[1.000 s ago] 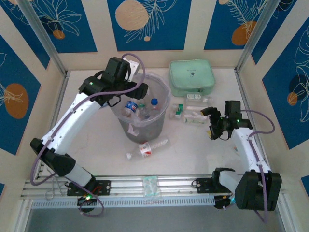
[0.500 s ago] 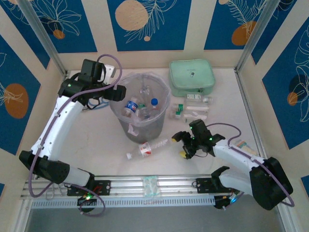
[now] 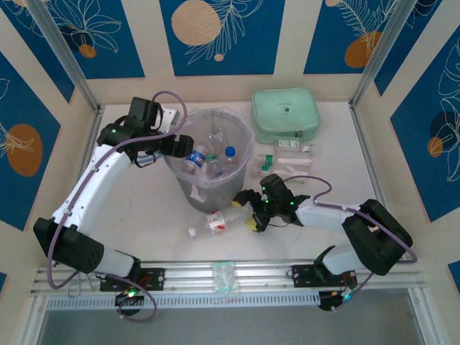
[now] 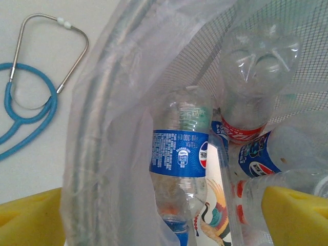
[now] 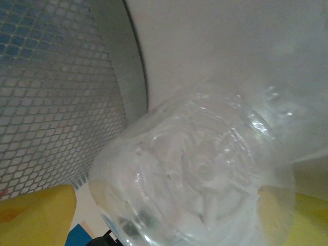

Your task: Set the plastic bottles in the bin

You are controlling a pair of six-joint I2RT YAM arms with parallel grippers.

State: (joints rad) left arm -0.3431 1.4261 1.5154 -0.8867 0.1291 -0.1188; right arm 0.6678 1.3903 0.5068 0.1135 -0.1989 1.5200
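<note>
The bin [image 3: 213, 192] stands mid-table with several plastic bottles [image 3: 209, 159] inside; blue and red labels show through its bag [image 4: 179, 155]. My left gripper [image 3: 177, 144] hangs open at the bin's left rim [image 4: 97, 128], its yellow fingers [image 4: 31, 218] straddling the bag edge, holding nothing. One red-labelled bottle [image 3: 218, 221] lies on the table in front of the bin. My right gripper [image 3: 249, 210] is open at that bottle's base end, and the clear base [image 5: 195, 174] sits between its yellow fingers [image 5: 36, 218]. More small bottles [image 3: 286, 171] lie right of the bin.
A mint green zip case [image 3: 285, 115] lies at the back right. A blue stethoscope [image 4: 28, 107] rests on the table left of the bin. The bin's mesh wall [image 5: 51, 102] is close on the left of my right gripper. The aluminium rail [image 3: 230, 277] runs along the near edge.
My right arm swung left and low from the right side to the lying bottle's base. My left gripper pulled back from over the bin to its left rim.
</note>
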